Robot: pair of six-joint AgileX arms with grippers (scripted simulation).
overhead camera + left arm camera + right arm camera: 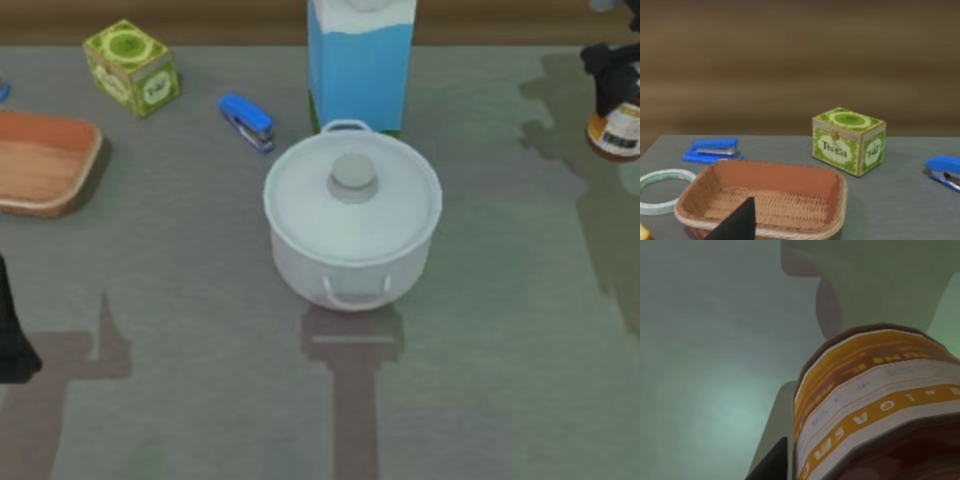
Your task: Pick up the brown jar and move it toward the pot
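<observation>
The brown jar (614, 128) with its orange-and-white label hangs at the far right edge of the top view. My right gripper (612, 85) is shut on it from above. In the right wrist view the jar (875, 405) fills the near side, off the table, with one dark finger (771, 465) pressed against its side. The white pot (352, 222), lid on, stands mid-table, well to the left of the jar. My left arm (12, 345) is parked at the left edge, and one finger (740, 222) shows over the tray.
A tall blue-and-white carton (360, 62) stands just behind the pot. A blue stapler (246, 121), a green tea box (132, 68) and a wooden tray (45, 162) lie at the back left. A tape ring (662, 190) and a second blue stapler (711, 150) show beside the tray.
</observation>
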